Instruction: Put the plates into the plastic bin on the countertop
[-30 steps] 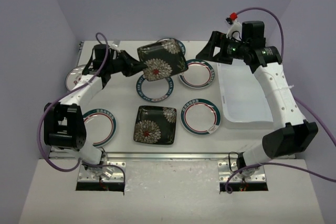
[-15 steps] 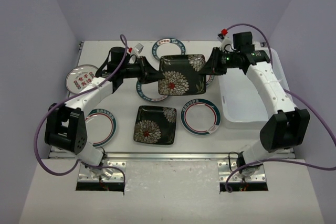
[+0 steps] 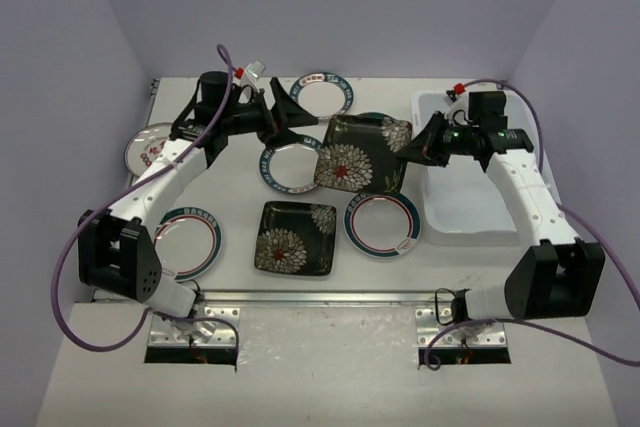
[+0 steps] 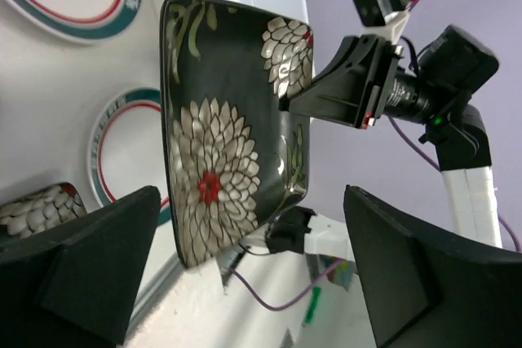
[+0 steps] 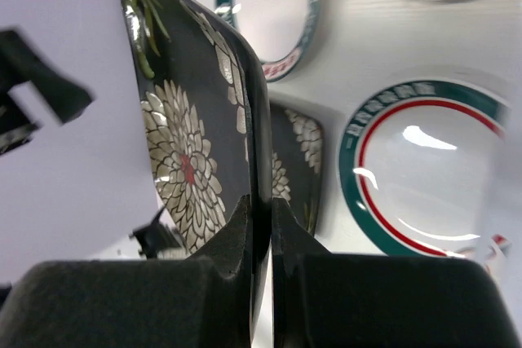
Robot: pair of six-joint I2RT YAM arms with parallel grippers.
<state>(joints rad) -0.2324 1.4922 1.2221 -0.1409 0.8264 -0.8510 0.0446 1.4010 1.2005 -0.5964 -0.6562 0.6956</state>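
Note:
A square black floral plate [image 3: 358,153] hangs tilted above the countertop [image 3: 235,202], pinched by its right edge in my right gripper [image 3: 412,150], which is shut on it [image 5: 261,216]. My left gripper [image 3: 288,115] stands open just left of that plate, clear of it; the plate [image 4: 228,128] shows beyond the spread fingers [image 4: 90,275]. The plastic bin [image 3: 470,209] sits right of the held plate. A second black floral plate [image 3: 295,237] lies at the front middle. Round teal-rimmed plates [image 3: 382,222] lie around, and one with red medallions [image 3: 148,147] lies at far left.
More teal-rimmed plates lie at the back [image 3: 325,93], in the middle [image 3: 288,167] and at the front left [image 3: 190,239]. One is partly hidden behind the held plate [image 3: 378,119]. A metal rail [image 3: 320,297] runs along the near edge. Purple cables trail from both arms.
The black floral plate has passed from the left gripper to the right one. The left gripper opened and rose; the right gripper shut on the plate's edge and carried it rightward.

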